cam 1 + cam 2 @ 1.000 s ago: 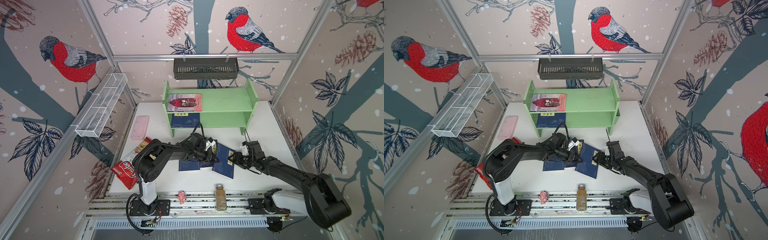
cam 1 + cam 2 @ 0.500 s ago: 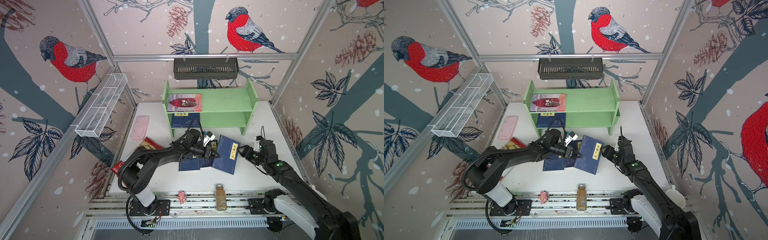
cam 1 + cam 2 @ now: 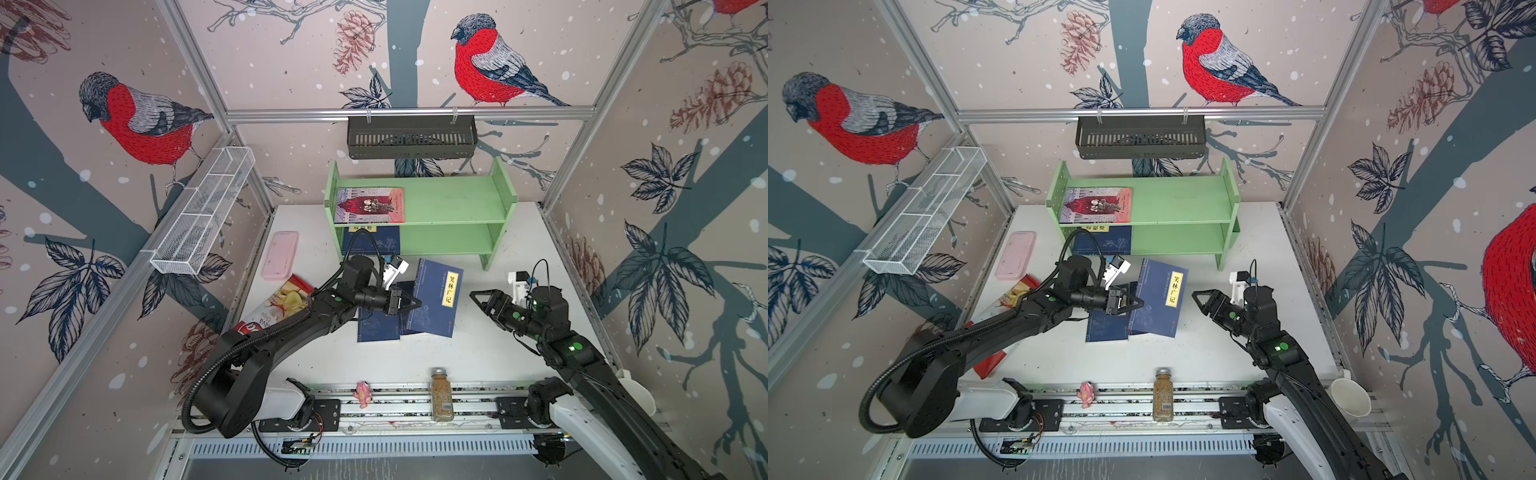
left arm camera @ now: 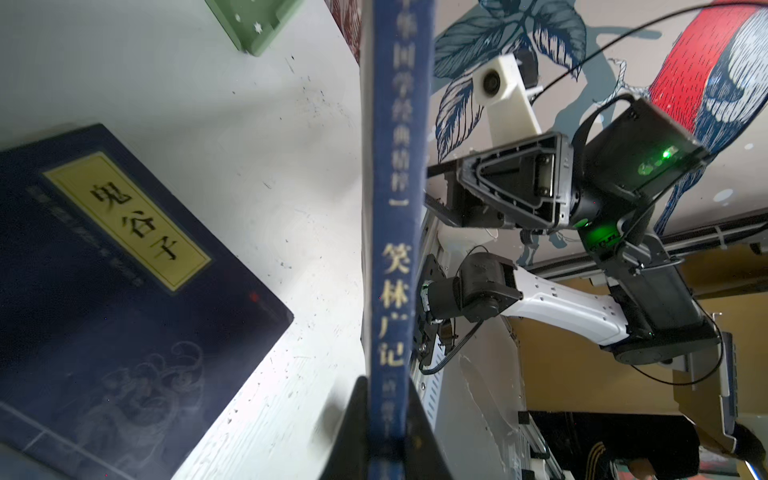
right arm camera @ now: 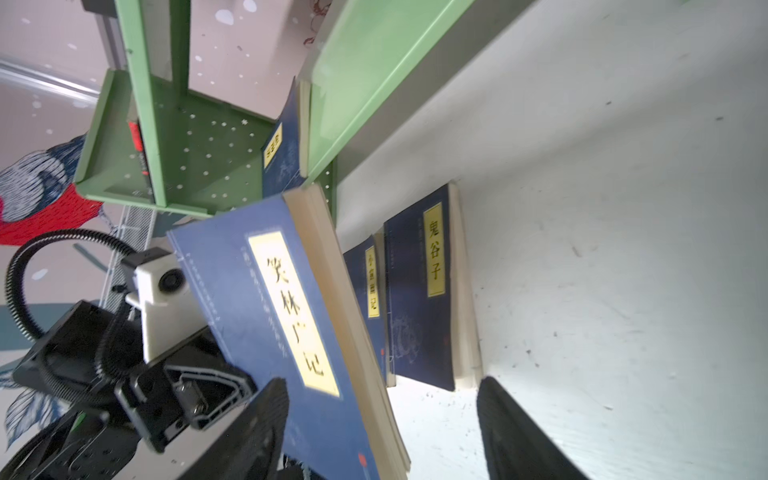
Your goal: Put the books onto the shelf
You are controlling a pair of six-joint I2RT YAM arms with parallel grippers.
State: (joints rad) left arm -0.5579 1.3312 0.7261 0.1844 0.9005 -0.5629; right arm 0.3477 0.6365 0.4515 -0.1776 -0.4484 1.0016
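Left gripper (image 3: 415,305) is clamped on the held book (image 3: 434,303), navy with a yellow title label. In the left wrist view we see both fingers (image 4: 353,436) tight against the spine, no gap. The held book is up off the table (image 3: 478,353), tilted with its cover facing up. It sits just near of the lower tier of the shelf (image 3: 457,199), which stands at the far middle of the table.

Right gripper (image 3: 476,296) hangs over bare table to the right of the held book, apart from it, tips pointing left. In the right wrist view we see its fingers (image 5: 257,428) spread wide, gripping nothing.

Two more navy books lie flat on the table. The left flat book (image 3: 376,330) is partly under the left arm. The middle flat book (image 5: 419,299) overlaps it and sits under the held book.

On the shelf we see the pink-red book (image 3: 370,205) flat at the left end of the upper tier. The shelved navy book (image 3: 372,241) lies flat at the left end of the lower tier, right beneath it.

Clutter:
- pink slab (image 3: 280,254) left of the shelf
- chip bag (image 3: 282,303) at the left table edge, partly under the left arm
- spice jar (image 3: 441,394) and small pink figure (image 3: 362,392) at the near edge
- black basket (image 3: 411,137) on the far rail above the shelf
- white mesh basket (image 3: 203,216) on the left wall
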